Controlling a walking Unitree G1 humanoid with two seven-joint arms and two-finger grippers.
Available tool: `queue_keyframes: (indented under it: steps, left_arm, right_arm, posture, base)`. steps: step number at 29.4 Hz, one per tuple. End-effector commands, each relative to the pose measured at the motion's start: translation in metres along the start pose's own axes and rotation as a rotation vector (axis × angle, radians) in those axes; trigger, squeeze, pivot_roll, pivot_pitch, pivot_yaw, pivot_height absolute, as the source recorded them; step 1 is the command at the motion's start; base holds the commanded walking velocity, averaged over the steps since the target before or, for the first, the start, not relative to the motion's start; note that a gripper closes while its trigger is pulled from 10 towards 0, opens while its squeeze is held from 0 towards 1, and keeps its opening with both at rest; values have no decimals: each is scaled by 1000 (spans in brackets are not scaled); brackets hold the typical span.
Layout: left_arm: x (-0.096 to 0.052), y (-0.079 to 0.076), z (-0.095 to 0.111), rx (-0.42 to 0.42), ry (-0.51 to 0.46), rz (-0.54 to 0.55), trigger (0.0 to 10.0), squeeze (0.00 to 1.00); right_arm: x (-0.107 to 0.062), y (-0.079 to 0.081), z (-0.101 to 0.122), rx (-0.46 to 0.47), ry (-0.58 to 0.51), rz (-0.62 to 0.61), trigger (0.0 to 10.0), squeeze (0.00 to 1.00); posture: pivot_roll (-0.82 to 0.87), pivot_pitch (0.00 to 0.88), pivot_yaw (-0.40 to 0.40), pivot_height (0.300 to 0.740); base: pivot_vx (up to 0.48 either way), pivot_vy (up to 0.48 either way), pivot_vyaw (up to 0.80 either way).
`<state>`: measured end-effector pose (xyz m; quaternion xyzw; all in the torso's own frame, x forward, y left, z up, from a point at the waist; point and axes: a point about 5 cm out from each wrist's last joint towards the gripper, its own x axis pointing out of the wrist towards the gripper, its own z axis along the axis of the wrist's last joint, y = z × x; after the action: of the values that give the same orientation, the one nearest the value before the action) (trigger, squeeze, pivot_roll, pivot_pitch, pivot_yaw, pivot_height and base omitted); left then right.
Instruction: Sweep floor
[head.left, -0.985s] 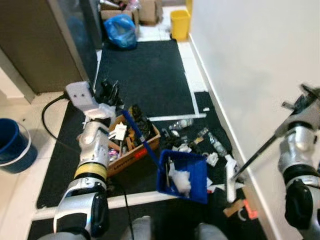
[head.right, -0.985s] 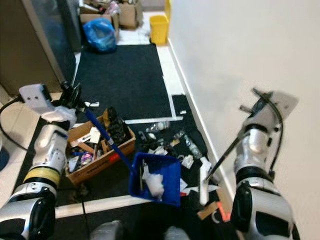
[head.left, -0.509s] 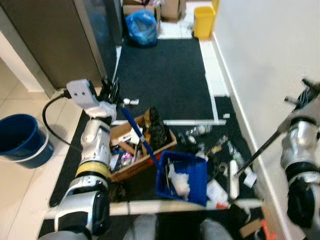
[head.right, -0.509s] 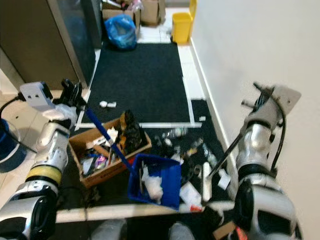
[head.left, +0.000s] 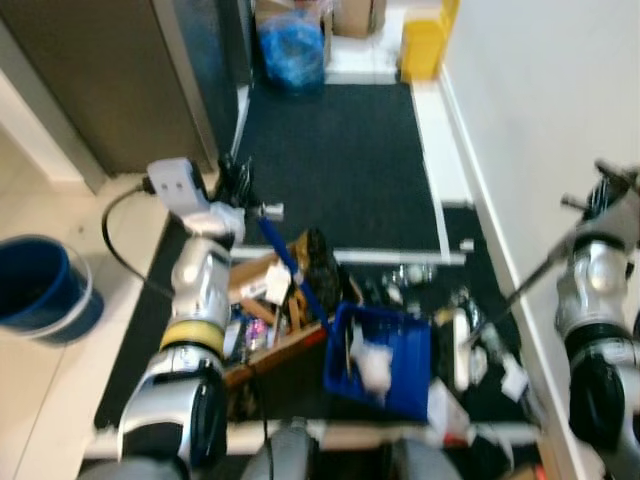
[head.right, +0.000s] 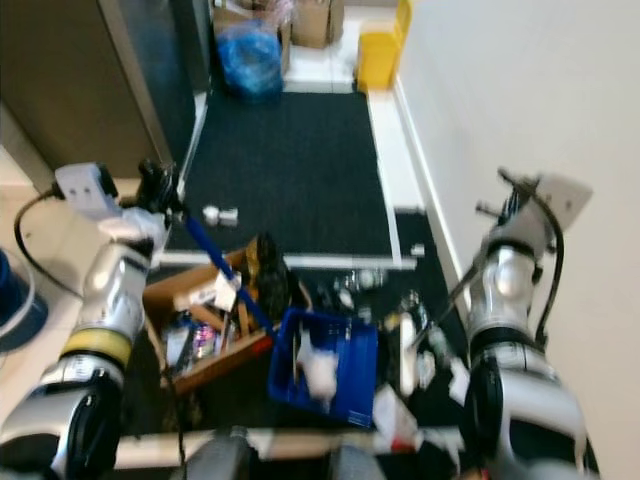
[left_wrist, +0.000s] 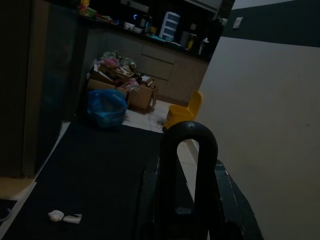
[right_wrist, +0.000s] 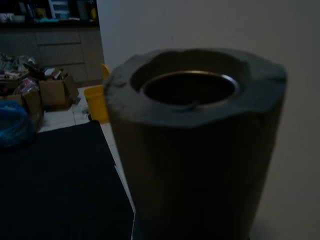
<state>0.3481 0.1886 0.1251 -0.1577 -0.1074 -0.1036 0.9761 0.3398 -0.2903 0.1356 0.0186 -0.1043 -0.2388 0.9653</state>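
Note:
A blue dustpan (head.left: 388, 347) with white crumpled litter in it rests on the black mat. Its long blue handle (head.left: 296, 270) rises to my left gripper (head.left: 236, 186), which is shut on its top. The handle's black loop end (left_wrist: 188, 165) stands between the fingers in the left wrist view. Up by the wall, my right gripper (head.left: 606, 203) is shut on a thin dark broom handle (head.left: 520, 287). That handle slants down to a white broom head (head.left: 460, 349) just right of the dustpan. The handle's hollow end (right_wrist: 192, 135) looms close in the right wrist view.
A cardboard box (head.left: 268, 300) of rubbish sits left of the dustpan, with loose litter (head.left: 415, 274) scattered on the black mat (head.left: 340, 150). A blue bucket (head.left: 38, 287) stands at far left. A blue bag (head.left: 296, 46) and a yellow bin (head.left: 424, 45) lie beyond, with a white wall (head.left: 540, 90) on the right.
The whole picture has shifted and blurred, so the camera moved. Both grippers keep their hold. Dustpan and broom head stay side by side over the litter.

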Motion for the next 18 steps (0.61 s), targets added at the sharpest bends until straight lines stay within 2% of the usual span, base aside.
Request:
queue_keyframes:
  steps: [1, 13, 18]
  left_arm:
    - [4, -3, 8, -12, -39, -18, 10000, 0]
    - [3, -5, 5, -18, -31, -21, 10000, 0]
    - [2, -7, 1, -16, -14, -14, 10000, 0]
  right_arm:
    - [2, -4, 4, -13, -24, -9, 10000, 0]
    - [3, -1, 7, -25, -34, 3, 10000, 0]
    - [4, -1, 10, -44, -47, 10, 10000, 0]
  posture:
    - [138, 0, 4, 740]
    - [141, 0, -2, 740]
    - [139, 0, -4, 740]
  base:
    - [244, -409, 0]
    - [253, -406, 0]
    - [0, -173, 0]
